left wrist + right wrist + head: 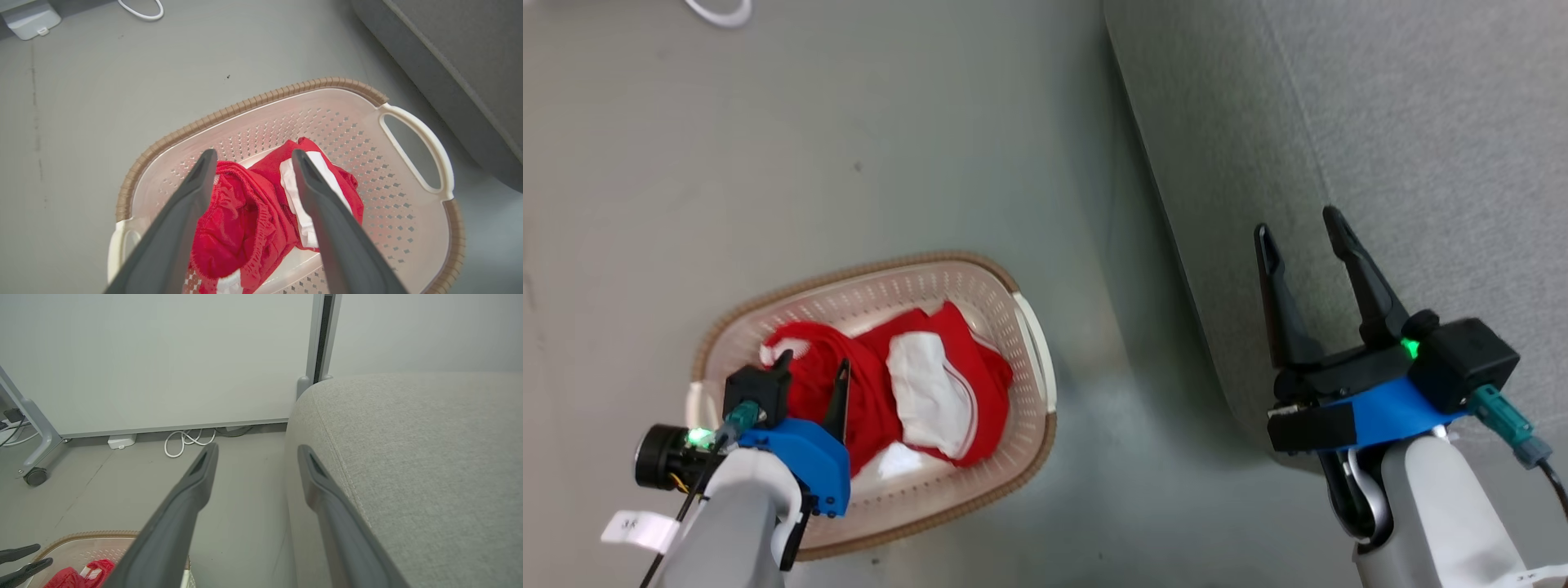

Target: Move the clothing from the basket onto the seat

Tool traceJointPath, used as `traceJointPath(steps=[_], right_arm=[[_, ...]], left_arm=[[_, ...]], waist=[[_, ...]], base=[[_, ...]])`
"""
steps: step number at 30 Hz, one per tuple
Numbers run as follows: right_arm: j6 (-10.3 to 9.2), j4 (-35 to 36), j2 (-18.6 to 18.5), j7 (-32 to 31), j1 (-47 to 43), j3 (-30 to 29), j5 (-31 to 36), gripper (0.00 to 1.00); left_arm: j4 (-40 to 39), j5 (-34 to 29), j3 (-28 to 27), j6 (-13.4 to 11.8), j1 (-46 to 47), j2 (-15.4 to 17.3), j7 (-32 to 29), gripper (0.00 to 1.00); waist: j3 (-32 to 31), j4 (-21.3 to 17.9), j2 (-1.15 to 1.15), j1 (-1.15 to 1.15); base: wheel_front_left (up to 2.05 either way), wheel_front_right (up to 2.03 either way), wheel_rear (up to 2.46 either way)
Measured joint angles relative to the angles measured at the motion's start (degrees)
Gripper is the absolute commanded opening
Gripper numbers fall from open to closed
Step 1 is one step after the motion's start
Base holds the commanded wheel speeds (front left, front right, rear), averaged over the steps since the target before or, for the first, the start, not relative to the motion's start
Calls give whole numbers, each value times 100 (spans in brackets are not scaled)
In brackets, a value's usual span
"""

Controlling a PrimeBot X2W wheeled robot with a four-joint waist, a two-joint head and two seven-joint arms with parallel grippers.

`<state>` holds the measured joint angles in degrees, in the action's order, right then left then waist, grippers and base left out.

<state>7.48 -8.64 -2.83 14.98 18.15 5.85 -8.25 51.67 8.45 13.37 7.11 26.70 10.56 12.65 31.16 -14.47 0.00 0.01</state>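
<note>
The cream basket (849, 273) with its brown rim stands on the grey floor at lower left. The red clothing (890, 384) with white panels lies crumpled inside it. My left gripper (814, 361) hangs open just above the clothing, holding nothing. In the left wrist view its jaws (253, 153) stand wide over the red fabric (245, 212) inside the basket (245, 104). My right gripper (1297, 220) is open and empty over the near edge of the light grey seat (1380, 122). In the right wrist view it (258, 447) straddles the seat's (408, 457) rounded corner, with the basket (90, 535) low at left.
A white cable (188, 441) and a white power box (121, 441) lie by the wall panel. A wheeled stand leg (34, 473) is at the far left. Bare floor (1111, 327) separates basket and seat.
</note>
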Motion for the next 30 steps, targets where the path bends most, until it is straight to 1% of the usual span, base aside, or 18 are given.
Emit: traceJointPath(steps=[6,11,13,20,22,23,24,30], right_arm=[[0,192,0,5,213,104,-243,100],[0,321,0,7,284,122,-471,100],[0,332,0,7,285,130,-512,100],[0,370,1,7,319,263,-712,100],[0,371,1,7,320,300,-767,100],[0,371,1,7,320,311,-782,100],[0,371,1,7,320,319,-811,100],[0,364,1,7,320,326,-848,100]], left_arm=[[570,-40,246,27,412,174,-129,100],[907,-124,452,27,699,297,-207,100],[1037,-196,527,25,803,344,-258,100],[1405,-293,630,-178,1128,453,-494,100],[1538,-291,633,-219,1188,472,-642,100],[1605,-283,631,-247,1219,479,-725,44],[1645,-278,634,-258,1240,486,-761,0],[1708,-188,665,-167,1294,475,-650,0]], waist=[[773,-187,0,1],[1226,-342,0,0],[1363,-399,0,0],[1627,-602,0,-1],[1661,-648,0,-1],[1674,-669,0,-1],[1684,-688,0,-1],[1688,-744,0,-1]], base=[[0,0,0],[0,0,0],[0,0,0],[0,0,0],[0,0,0],[0,0,0],[0,0,0],[0,0,0]])
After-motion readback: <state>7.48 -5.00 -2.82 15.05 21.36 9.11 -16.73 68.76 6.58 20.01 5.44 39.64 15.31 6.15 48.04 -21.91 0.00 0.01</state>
